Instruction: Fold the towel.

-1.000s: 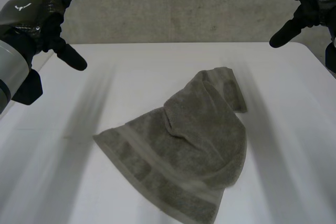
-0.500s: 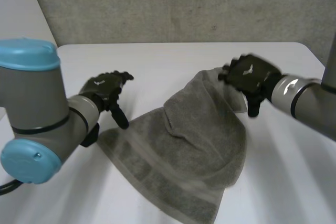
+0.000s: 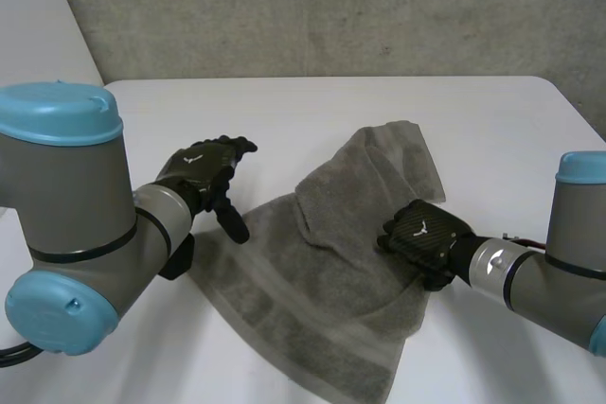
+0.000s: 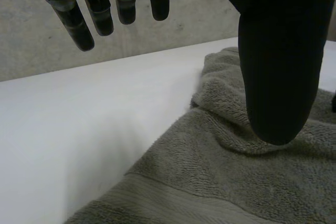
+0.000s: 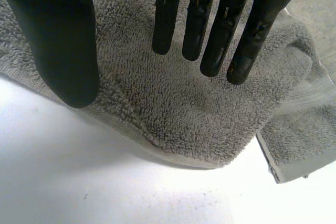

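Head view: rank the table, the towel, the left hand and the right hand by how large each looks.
1. table, the largest.
2. towel, covering a good part of the table's middle.
3. left hand and right hand: both look about alike, so I leave them unranked.

Setting: robotics lab bench. Evidence: plain white rectangular table; bare rough grey concrete wall behind it (unpainted, speckled); grey left robot arm and grey right robot arm, both light-blue-capped.
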{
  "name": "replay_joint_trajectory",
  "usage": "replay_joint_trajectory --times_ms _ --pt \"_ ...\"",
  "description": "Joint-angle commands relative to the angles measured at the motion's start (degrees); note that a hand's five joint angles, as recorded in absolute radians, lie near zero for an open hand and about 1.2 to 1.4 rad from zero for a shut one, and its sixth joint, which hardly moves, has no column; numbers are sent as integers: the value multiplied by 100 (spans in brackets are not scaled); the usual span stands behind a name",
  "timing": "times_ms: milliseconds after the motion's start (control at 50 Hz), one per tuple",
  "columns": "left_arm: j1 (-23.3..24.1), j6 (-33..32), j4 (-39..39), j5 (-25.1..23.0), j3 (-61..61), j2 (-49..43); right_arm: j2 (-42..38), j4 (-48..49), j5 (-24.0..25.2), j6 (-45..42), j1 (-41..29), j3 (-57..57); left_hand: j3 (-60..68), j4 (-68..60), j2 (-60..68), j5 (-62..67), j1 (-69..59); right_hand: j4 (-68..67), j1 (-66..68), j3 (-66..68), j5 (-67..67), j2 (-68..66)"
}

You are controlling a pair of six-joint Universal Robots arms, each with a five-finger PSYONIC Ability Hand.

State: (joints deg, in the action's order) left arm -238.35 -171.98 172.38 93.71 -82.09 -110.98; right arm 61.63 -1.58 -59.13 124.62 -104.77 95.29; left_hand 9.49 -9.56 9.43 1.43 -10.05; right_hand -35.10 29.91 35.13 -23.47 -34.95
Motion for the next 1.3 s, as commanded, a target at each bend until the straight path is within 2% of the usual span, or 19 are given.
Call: replay_joint_trajectory --times_ms 20,180,340,460,500,520,540,620,720,760,780,820,860,880,920,960,1040,1080,1300 --pt "123 -2 6 24 -18 6 24 -36 -28 -25 1 8 56 -48 62 -139 0 -308 826 305 -470 -322" --pt "140 -2 6 86 -62 50 314 -317 25 -34 159 60 56 -48 62 -139 0 29 490 -32 -134 14" --pt "175 -20 6 121 -62 50 235 -528 113 -69 203 139 56 -48 62 -139 0 -493 1011 490 -655 -507" --pt "219 -20 6 121 -62 59 -2 -510 51 -69 176 60 56 -48 62 -139 0 -2023 2542 2020 -2186 -2038" --pt "219 -20 6 121 -62 50 -37 -501 68 -69 159 8 56 -48 62 -139 0 -3713 4232 3710 -3875 -3728" --pt "219 -20 6 130 -62 59 -38 -501 69 -69 159 8 56 -48 62 -139 0 -3722 4241 3719 -3885 -3737" --pt "228 -20 6 139 -62 59 -46 -501 77 -60 150 -45 56 -48 62 -139 0 -4483 5001 4479 -4645 -4497" --pt "246 15 -2 139 -70 59 -38 -466 60 80 124 -230 56 -48 62 -139 0 -4490 5009 4487 -4653 -4505" --pt "377 130 -29 156 -79 129 59 -413 -63 880 80 -643 56 -48 62 -139 0 -4490 5009 4487 -4653 -4505" --pt "448 505 -46 165 -123 286 330 -413 -317 1860 -147 -992 56 -48 62 -139 0 -4490 5009 4487 -4653 -4505" --pt "448 508 -46 165 -123 287 332 -413 -318 1865 -149 -994 56 -48 62 -139 0 -4490 5009 4487 -4653 -4505" --pt "465 780 -46 156 -150 366 490 -405 -685 2643 -464 -1301 72 -65 78 -122 -17 -4490 5009 4487 -4653 -4505" --pt "465 1375 -55 139 -202 550 499 -405 -913 2917 -596 -1406 89 -82 95 -105 -33 -4490 5009 4487 -4653 -4505" --pt "465 1378 -55 139 -202 551 499 -405 -916 2919 -597 -1407 89 -82 95 -105 -33 -4490 5009 4487 -4653 -4505" --pt "474 1885 -72 112 -220 595 499 -431 -1353 3200 -842 -1591 106 -99 112 -88 -50 -4490 5009 4487 -4653 -4505" --pt "492 2070 -81 95 -220 569 490 -440 -1547 3201 -1026 -1670 123 -115 129 -72 -67 -4490 5009 4487 -4653 -4505" --pt "615 2309 -99 68 -176 463 455 -440 -1839 3218 -1397 -1759 123 -116 129 -71 -67 -4490 5009 4487 -4653 -4505" --pt "763 2397 -90 60 -36 96 455 -431 -2040 3306 -1537 -1759 140 -132 146 -55 -84 -4490 5009 4487 -4653 -4505" --pt "1177 2441 -64 95 728 -1346 569 -396 -2129 4035 -1792 -1549 492 -485 498 298 -436 -4490 5009 4487 -4653 -4505"
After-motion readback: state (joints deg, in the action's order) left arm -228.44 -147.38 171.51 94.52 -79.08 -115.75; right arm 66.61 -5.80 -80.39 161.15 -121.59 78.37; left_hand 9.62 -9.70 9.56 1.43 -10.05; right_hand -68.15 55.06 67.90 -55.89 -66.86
